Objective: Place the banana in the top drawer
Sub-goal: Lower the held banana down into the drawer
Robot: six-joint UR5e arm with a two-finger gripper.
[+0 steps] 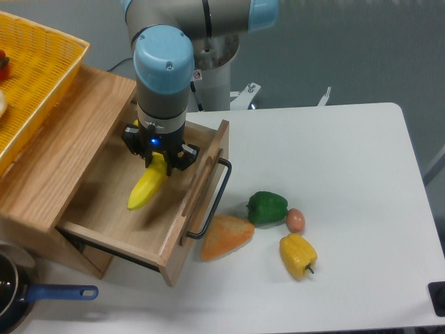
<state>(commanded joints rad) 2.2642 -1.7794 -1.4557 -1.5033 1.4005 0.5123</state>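
Bottom left: dark pot (8, 296) with a blue handle, cut off by the frame edge, so only part of the rim shows. Black object at the bottom right corner (438, 298), also cropped; can't tell what it is.

On the white desk (348, 174): yellow bell pepper (297, 255), orange wedge (227, 236) below the drawer's handle loop, green pepper (267, 207), and a small reddish-brown round item (295, 220) just beside the green pepper, too small to ID.

The top drawer (142, 209) is pulled open, black wire handle (212, 202) on the front panel. The cabinet's lower part is mostly hidden under the drawer.

The banana (147, 186) hangs tilted over the open drawer, tip down toward the drawer floor. Its upper end is clamped in the end effector (159, 154), fingers closed on it. The stem end is hidden by the fingers and wrist. Can't tell if the tip touches the drawer floor.

The arm's blue-capped joint (163, 59) blocks the view of the drawer's back.

Far left: yellow mesh basket (42, 69) on the cabinet top, cropped; contents only partly visible (red and white bits at the edge).
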